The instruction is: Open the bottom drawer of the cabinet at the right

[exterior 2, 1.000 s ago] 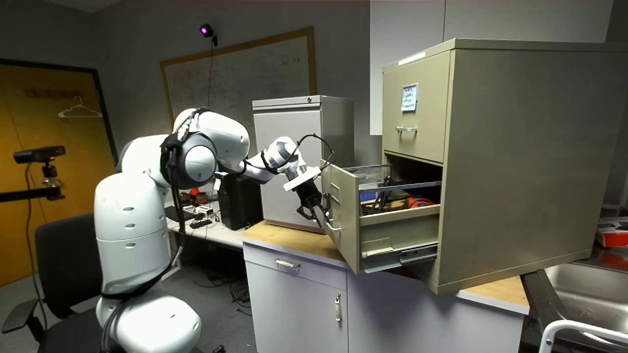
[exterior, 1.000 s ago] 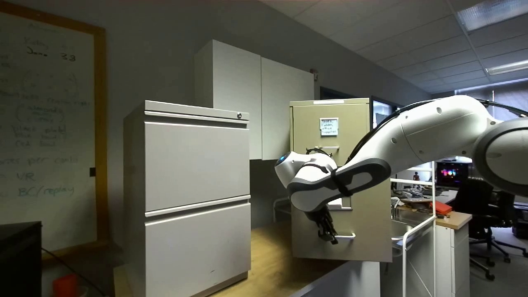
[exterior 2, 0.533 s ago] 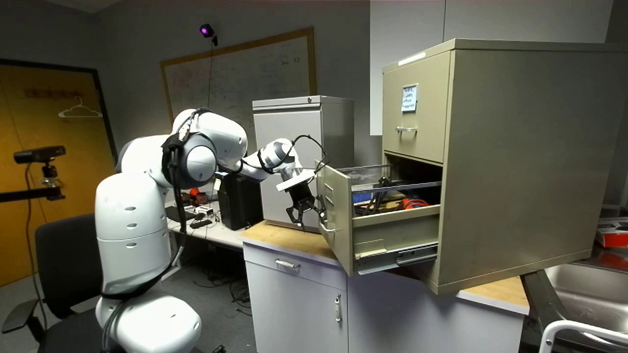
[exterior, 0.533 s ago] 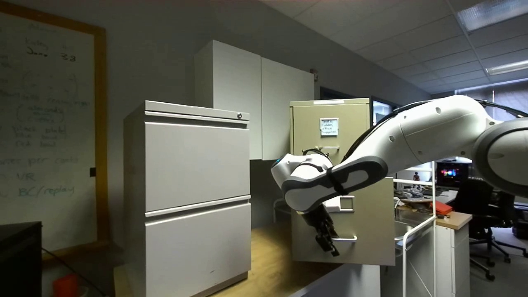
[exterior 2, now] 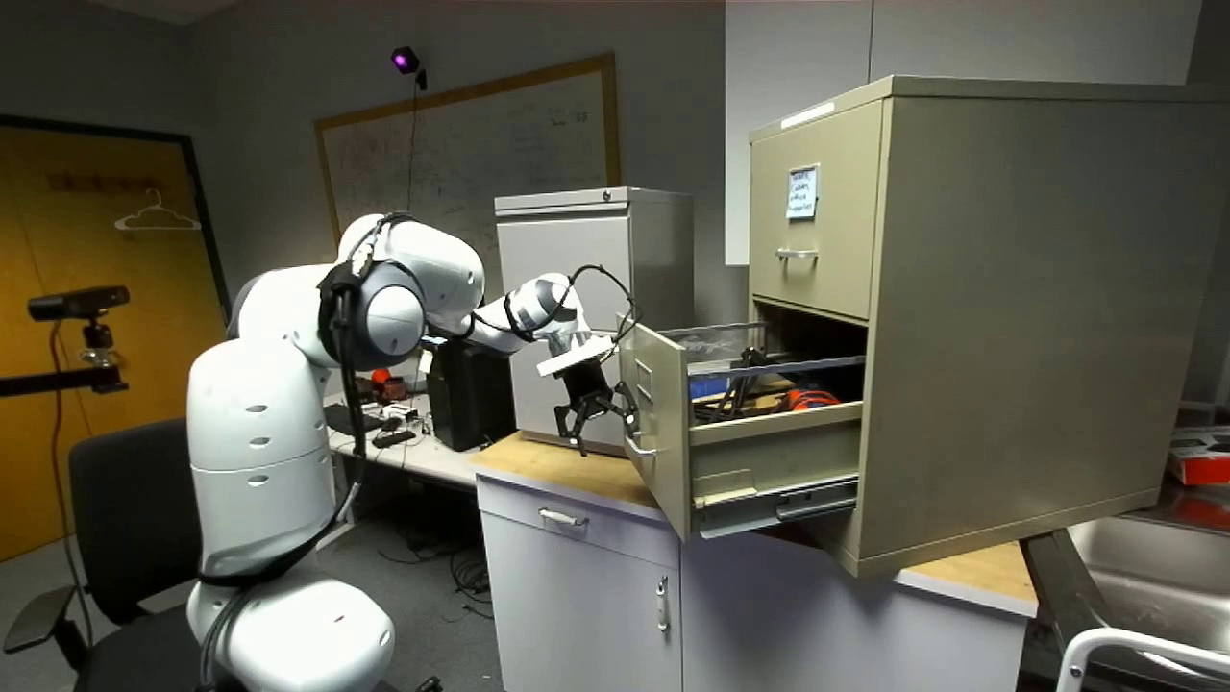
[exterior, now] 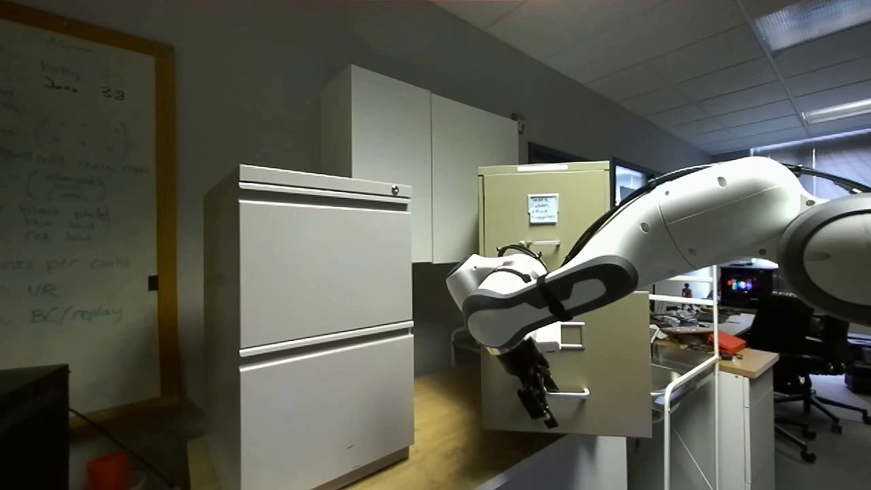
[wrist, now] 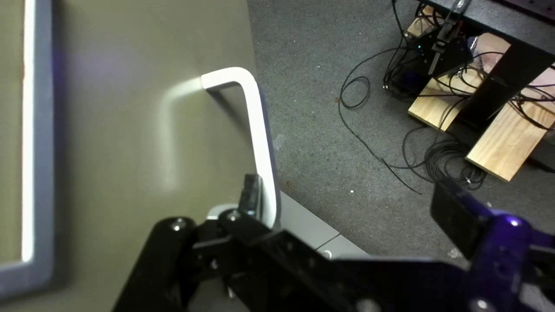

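The beige cabinet (exterior 2: 1009,317) stands on the counter, and its bottom drawer (exterior 2: 663,413) is pulled well out, showing black, blue and orange items inside. In an exterior view the drawer's flat front (exterior: 612,367) faces the camera, partly covered by my arm. My gripper (wrist: 349,203) is open, its fingers wide apart. In the wrist view one finger (wrist: 250,190) sits behind the pale drawer handle (wrist: 260,134), between bar and drawer front, seemingly against the bar. The opposite finger (wrist: 455,212) is out in front over the floor. Nothing is clamped between them.
A light-grey two-section cabinet (exterior: 325,272) stands beside the drawer on the wooden counter (exterior: 449,422). White cupboards (exterior: 388,156) hang behind. A white-railed frame (exterior: 670,422) and a sink (exterior 2: 1153,577) lie past the beige cabinet. Cables (wrist: 451,160) lie on the floor.
The drawer has come slightly further out, mostly in the first half second. My gripper has drawn back with it, and its jaws have spread apart, letting go of the handle.
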Robot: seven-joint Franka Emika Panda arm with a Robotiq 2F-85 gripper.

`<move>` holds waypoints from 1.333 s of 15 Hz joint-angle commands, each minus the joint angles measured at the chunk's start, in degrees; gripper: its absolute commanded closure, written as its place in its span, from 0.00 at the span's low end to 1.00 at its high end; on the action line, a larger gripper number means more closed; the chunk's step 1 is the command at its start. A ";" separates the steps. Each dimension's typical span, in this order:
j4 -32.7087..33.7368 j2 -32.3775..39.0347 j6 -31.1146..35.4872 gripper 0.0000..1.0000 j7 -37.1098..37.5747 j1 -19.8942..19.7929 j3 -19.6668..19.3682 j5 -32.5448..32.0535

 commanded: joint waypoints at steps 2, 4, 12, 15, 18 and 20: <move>1.38 1.55 5.49 0.00 2.73 -1.05 -0.46 6.26; -0.53 0.18 9.13 0.00 4.31 -1.04 -0.54 5.29; -3.15 -3.94 17.32 0.00 6.56 -2.81 -2.17 10.02; -4.68 -5.09 21.60 0.00 6.36 -3.48 -2.92 11.66; -5.94 -5.66 29.06 0.00 5.90 -3.52 -3.10 13.32; -6.76 -6.02 32.71 0.00 5.59 -3.55 -3.13 14.02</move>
